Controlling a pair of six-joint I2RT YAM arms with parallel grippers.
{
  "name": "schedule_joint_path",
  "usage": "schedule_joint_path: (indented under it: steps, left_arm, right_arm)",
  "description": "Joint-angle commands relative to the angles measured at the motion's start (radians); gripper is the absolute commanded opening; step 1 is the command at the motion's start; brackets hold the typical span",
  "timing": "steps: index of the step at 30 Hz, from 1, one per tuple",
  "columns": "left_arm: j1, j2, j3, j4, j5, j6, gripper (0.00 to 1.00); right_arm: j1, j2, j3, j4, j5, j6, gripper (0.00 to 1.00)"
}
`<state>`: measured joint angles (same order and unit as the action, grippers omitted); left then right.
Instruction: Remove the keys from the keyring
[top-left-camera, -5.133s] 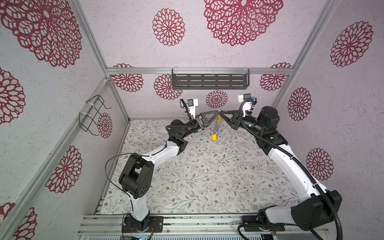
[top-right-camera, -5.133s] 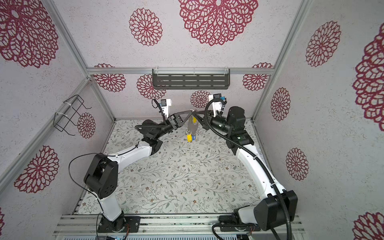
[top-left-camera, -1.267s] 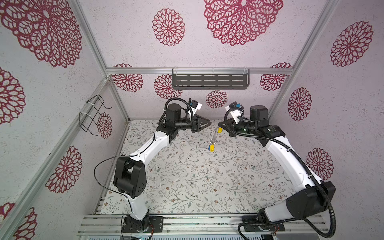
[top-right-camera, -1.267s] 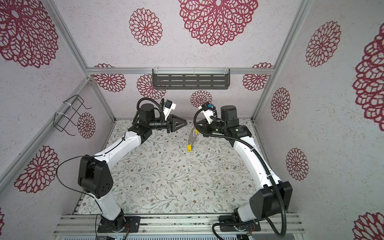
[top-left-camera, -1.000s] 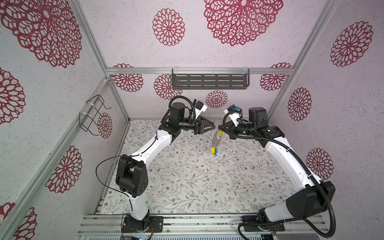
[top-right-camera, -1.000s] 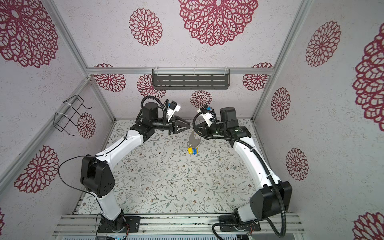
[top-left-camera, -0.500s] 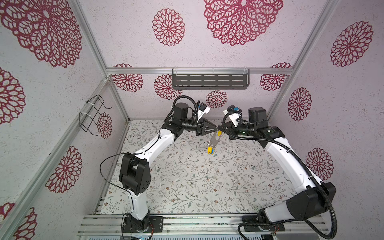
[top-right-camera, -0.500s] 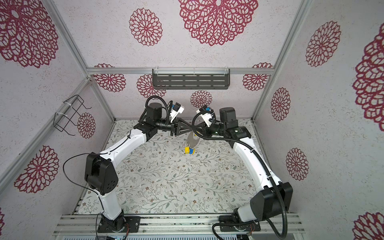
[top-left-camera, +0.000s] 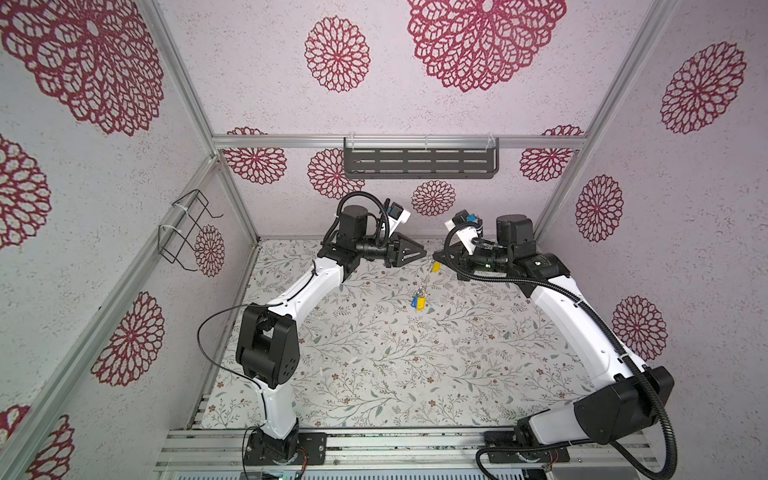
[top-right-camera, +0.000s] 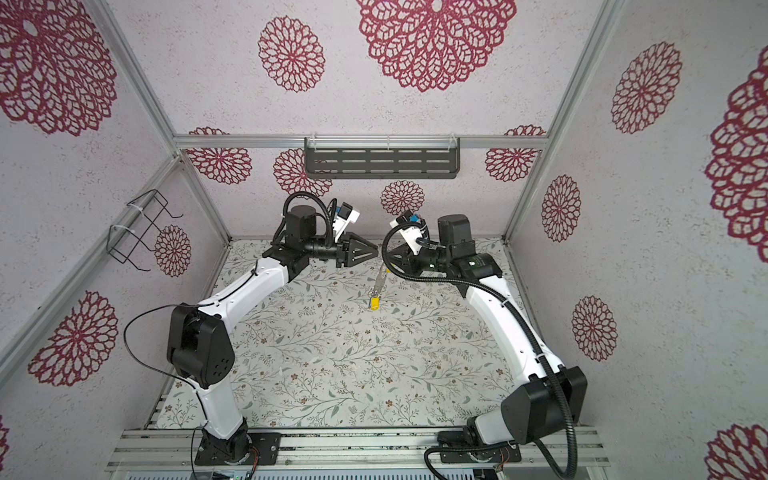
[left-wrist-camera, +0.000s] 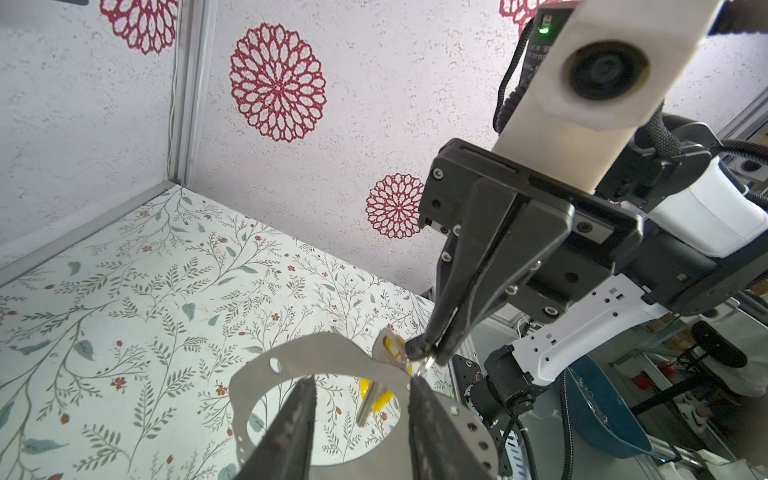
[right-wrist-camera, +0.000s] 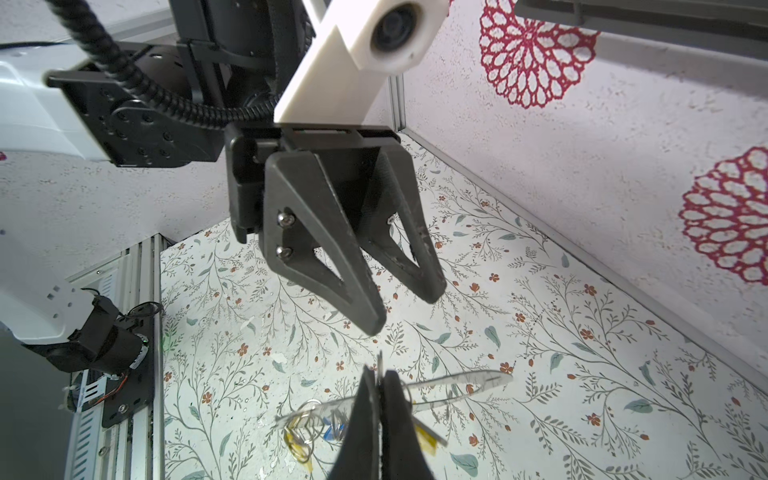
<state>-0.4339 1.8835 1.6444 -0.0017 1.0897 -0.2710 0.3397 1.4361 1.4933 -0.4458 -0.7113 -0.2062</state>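
My right gripper (top-left-camera: 434, 257) (right-wrist-camera: 380, 376) is shut on a yellow key (left-wrist-camera: 388, 348) at the rim of the keyring (top-left-camera: 424, 279) (left-wrist-camera: 324, 353). This grey horseshoe plate hangs below the gripper, above the table. More keys (top-left-camera: 419, 301) (top-right-camera: 375, 302), blue and yellow, dangle from the keyring's low end; the right wrist view shows them (right-wrist-camera: 307, 432) bunched on small rings. My left gripper (top-left-camera: 424, 253) (left-wrist-camera: 361, 380) is open and empty. Its tips face the right gripper closely, with the keyring's opening just beyond its fingers (left-wrist-camera: 299, 415).
A dark slotted shelf (top-left-camera: 419, 164) hangs on the back wall. A black wire rack (top-left-camera: 187, 232) is on the left wall. The floral table (top-left-camera: 374, 353) lies under both arms. A blue bin (left-wrist-camera: 602, 415) stands outside the enclosure.
My left gripper has come down and turned, still close to the right gripper and the keyring. The keyring and its hanging keys have swayed a little under the right gripper.
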Motion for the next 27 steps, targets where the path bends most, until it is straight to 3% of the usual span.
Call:
schedule_joint_path:
  steps: [1,27]
  left_arm:
    - [-0.017,0.017,-0.006,0.060,0.026,-0.022,0.39]
    - [-0.031,0.042,0.003,0.107,0.049,-0.070,0.31]
  right_arm:
    - [0.005,-0.051,0.005,0.054,-0.025,0.014,0.00]
    - [0.015,-0.044,0.025,0.057,-0.014,0.021,0.00]
